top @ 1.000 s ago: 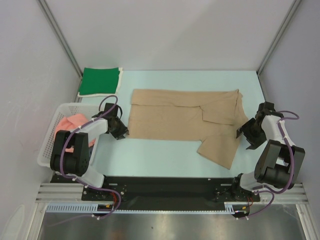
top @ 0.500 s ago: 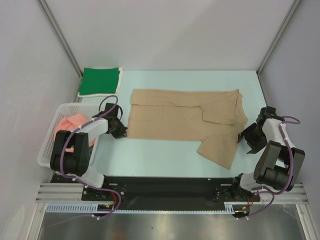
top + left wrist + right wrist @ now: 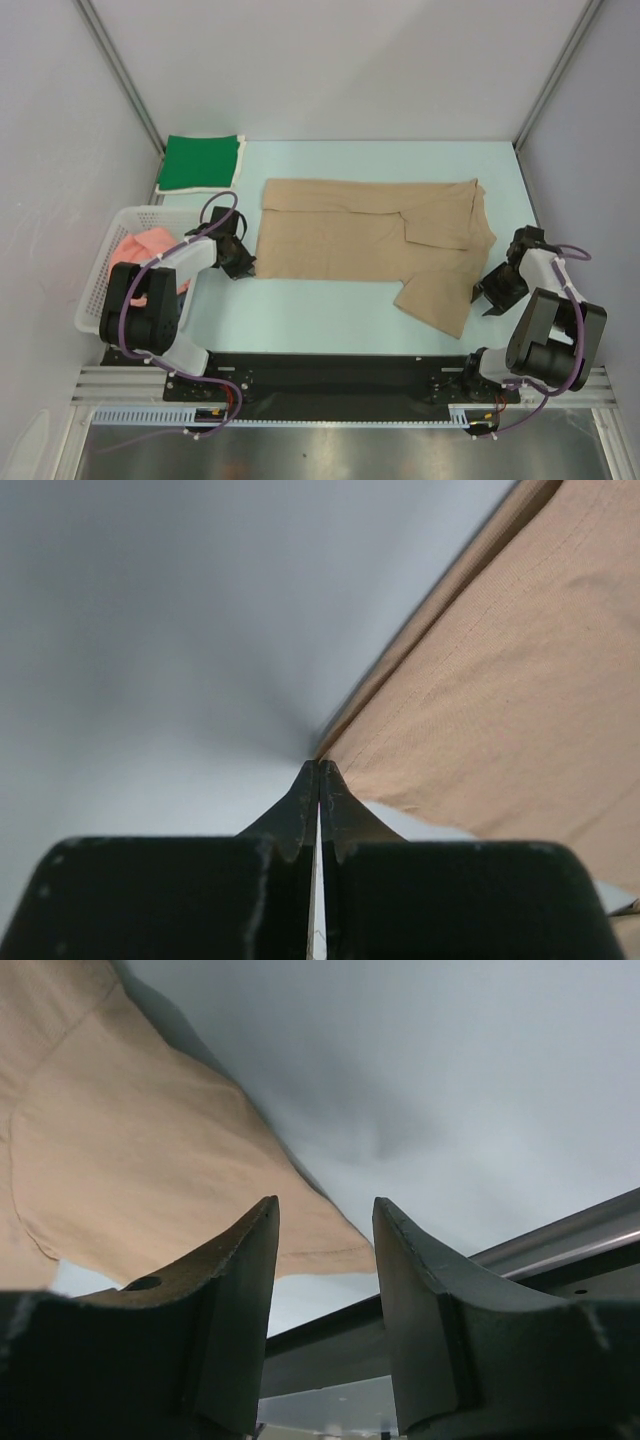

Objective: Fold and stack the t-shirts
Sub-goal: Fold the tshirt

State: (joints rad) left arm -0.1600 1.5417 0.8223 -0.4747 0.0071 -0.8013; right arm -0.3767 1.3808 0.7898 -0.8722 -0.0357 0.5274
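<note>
- Left gripper (image 3: 318, 768): jaws pressed together, only a hairline gap between them. Tips sit at the hem at the near-left corner of the tan t-shirt (image 3: 350, 235). Whether cloth is caught between them cannot be told.
- Right gripper (image 3: 325, 1222): jaws spread, nothing between them. It is low over the table (image 3: 330, 310), just beside the tan sleeve's right edge.
- Tan t-shirt: lying flat across mid-table, one sleeve folded over the body.
- Green t-shirt (image 3: 200, 162): folded, far-left corner.
- Salmon-pink t-shirt (image 3: 145, 245): bunched inside the white lattice basket (image 3: 95, 300), left side.
</note>
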